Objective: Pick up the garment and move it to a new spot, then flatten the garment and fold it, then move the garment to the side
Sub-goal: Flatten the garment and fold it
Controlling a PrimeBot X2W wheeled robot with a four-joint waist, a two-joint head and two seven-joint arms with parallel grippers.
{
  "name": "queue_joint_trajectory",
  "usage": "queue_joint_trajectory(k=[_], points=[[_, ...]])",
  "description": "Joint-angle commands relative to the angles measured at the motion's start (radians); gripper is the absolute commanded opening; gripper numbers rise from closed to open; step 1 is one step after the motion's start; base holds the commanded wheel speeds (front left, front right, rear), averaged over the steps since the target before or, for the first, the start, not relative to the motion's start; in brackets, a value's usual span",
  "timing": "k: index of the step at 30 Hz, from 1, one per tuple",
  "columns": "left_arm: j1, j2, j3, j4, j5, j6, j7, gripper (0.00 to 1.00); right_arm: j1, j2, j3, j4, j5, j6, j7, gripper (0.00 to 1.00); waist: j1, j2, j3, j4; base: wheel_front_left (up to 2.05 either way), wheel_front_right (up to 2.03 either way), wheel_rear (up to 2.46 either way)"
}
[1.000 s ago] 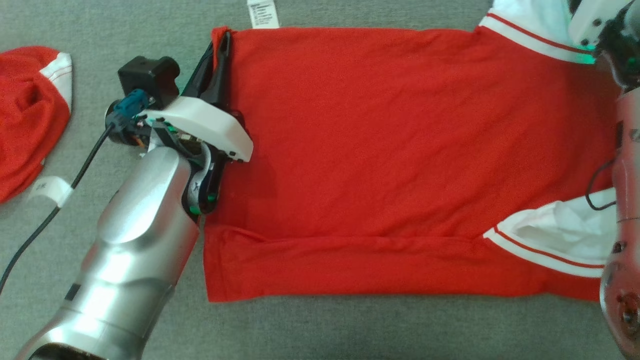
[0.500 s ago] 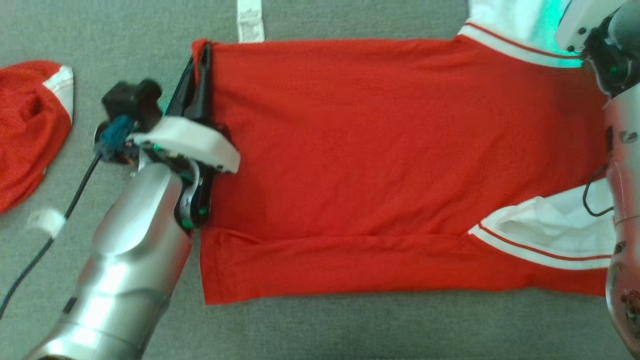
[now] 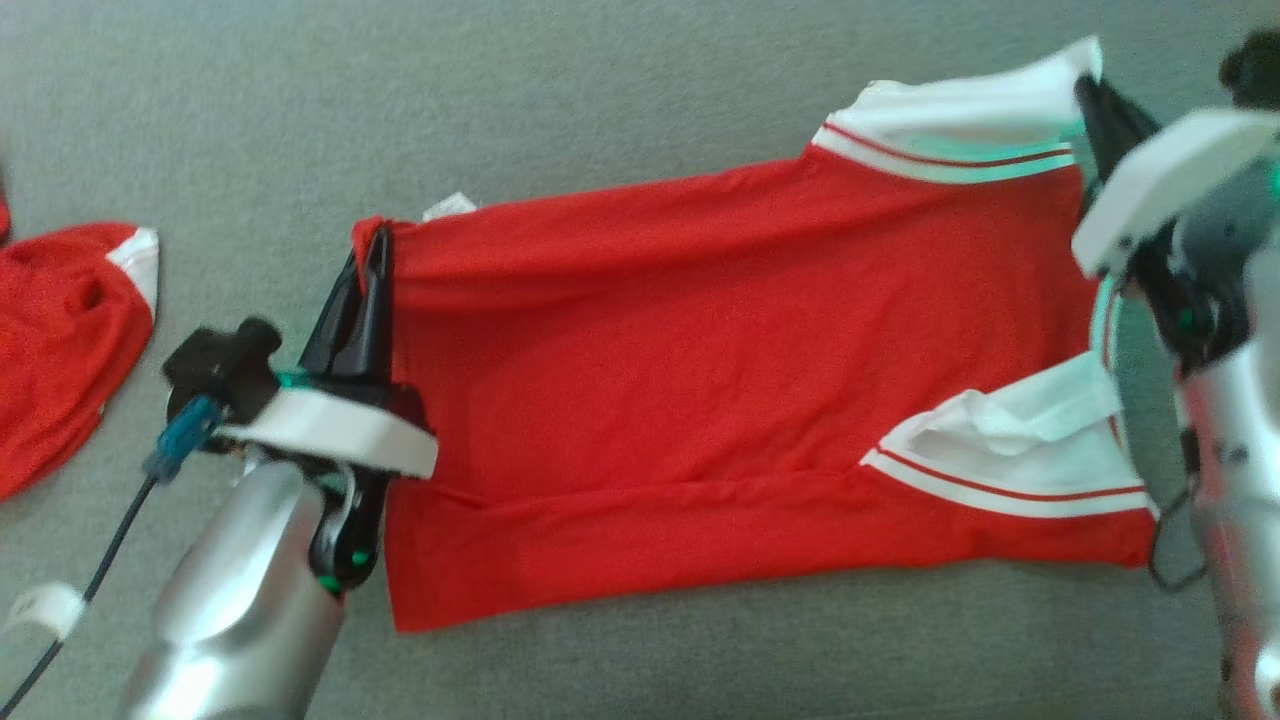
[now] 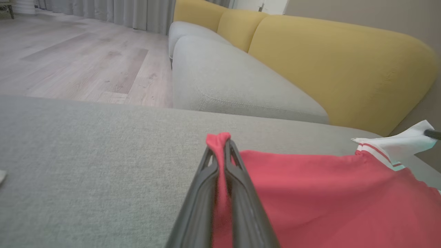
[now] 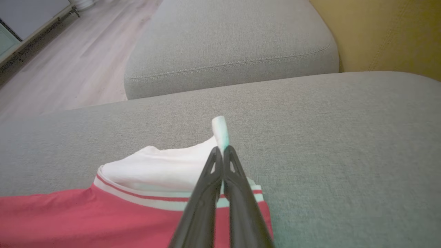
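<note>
Left fingers (image 4: pixel 201 193): pressed together, pinching a bunched red hem corner of the garment (image 3: pixel 700 380).
Right fingers (image 5: pixel 206 193): pressed together on the white sleeve edge, with a tuft of cloth above the tips.
Left gripper (image 3: pixel 372 250): at the garment's far left corner.
Right gripper (image 3: pixel 1087 95): at its far right corner.
Garment: stretched between both grippers over the grey cushion (image 3: pixel 600 90), near edge folded over.
Second red cloth (image 3: pixel 60 340): apart, at left.

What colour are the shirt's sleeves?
The sleeves are white with a red stripe; head view shows best.
</note>
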Motion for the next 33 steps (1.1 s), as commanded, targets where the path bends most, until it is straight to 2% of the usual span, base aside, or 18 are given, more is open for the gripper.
queue_joint_trajectory(k=[1,7,16,23,24,25,26,27,28,29,33], points=[[-0.006,0.036,0.048,-0.041,0.009,-0.006,-0.012,0.00,0.011,-0.009,0.007,-0.056,0.007,0.007,0.004,0.00,0.0003,-0.0001,-0.025,-0.021,0.00,0.00,0.00],[0.092,0.048,0.103,-0.133,0.057,-0.040,-0.012,0.00,0.207,0.022,-0.072,-0.252,0.001,0.007,0.052,0.00,0.0003,-0.0001,-0.064,-0.036,0.00,0.00,0.00],[0.205,0.068,0.130,-0.157,0.115,-0.065,-0.012,0.00,0.506,0.131,-0.190,-0.579,-0.066,0.007,0.237,0.00,0.0003,-0.0001,-0.100,-0.052,0.00,0.00,0.00],[0.260,0.054,0.150,-0.152,0.139,-0.070,-0.012,0.00,0.668,0.183,-0.237,-0.739,-0.098,0.007,0.330,0.00,0.0003,-0.0001,-0.109,-0.059,0.00,0.00,0.00],[0.265,0.051,0.152,-0.148,0.140,-0.071,-0.012,0.00,0.683,0.186,-0.236,-0.746,-0.101,0.007,0.338,0.41,0.0003,-0.0001,-0.110,-0.059,0.00,0.00,0.00],[0.272,0.048,0.154,-0.144,0.142,-0.071,-0.013,0.00,0.697,0.188,-0.238,-0.750,-0.109,0.007,0.347,0.94,0.0003,-0.0001,-0.112,-0.059,0.00,0.00,0.00],[0.279,0.044,0.154,-0.138,0.143,-0.071,-0.013,0.00,0.709,0.190,-0.244,-0.751,-0.116,0.007,0.356,1.00,0.0003,-0.0001,-0.115,-0.058,0.00,0.00,0.00],[0.284,0.042,0.155,-0.133,0.145,-0.071,-0.013,0.38,0.719,0.191,-0.249,-0.754,-0.121,0.007,0.365,1.00,0.0003,-0.0001,-0.117,-0.057,0.00,0.00,0.00],[0.289,0.042,0.156,-0.129,0.152,-0.071,-0.013,0.82,0.729,0.192,-0.253,-0.755,-0.127,0.007,0.376,1.00,0.0003,-0.0001,-0.121,-0.055,0.00,0.00,0.00],[0.294,0.039,0.161,-0.125,0.157,-0.071,-0.013,1.00,0.737,0.193,-0.255,-0.760,-0.132,0.007,0.384,1.00,0.0003,-0.0001,-0.125,-0.054,0.00,0.00,0.00],[0.308,0.016,0.200,-0.134,0.176,-0.067,-0.013,1.00,0.729,0.194,-0.276,-0.780,-0.114,0.007,0.347,1.00,0.0003,-0.0001,-0.137,-0.048,0.00,0.00,0.00]])
